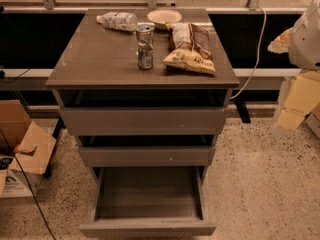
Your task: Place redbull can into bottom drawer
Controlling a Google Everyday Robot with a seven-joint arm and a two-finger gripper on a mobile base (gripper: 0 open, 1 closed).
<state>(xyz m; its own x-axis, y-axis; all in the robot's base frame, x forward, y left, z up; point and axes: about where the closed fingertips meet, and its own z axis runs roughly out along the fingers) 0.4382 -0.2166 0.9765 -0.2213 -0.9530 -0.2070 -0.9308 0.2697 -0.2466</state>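
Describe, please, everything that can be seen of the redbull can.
The redbull can is slim, tall and of metal, silver and blue with a shiny top. It stands upright near the middle of the cabinet top, and nothing else touches it. A chip bag lies close beside it, a bowl and a lying plastic bottle behind it. The claw is at the right edge of the view, far from the can.

I see warm, dim indoor light. The cabinet top (100, 59) carries a soft sheen toward 12 o'clock, and the can (145, 46) glints. Black shadow fills the slot just beneath. At 3 o'clock the gripper (295, 104) looks pale and out of focus.
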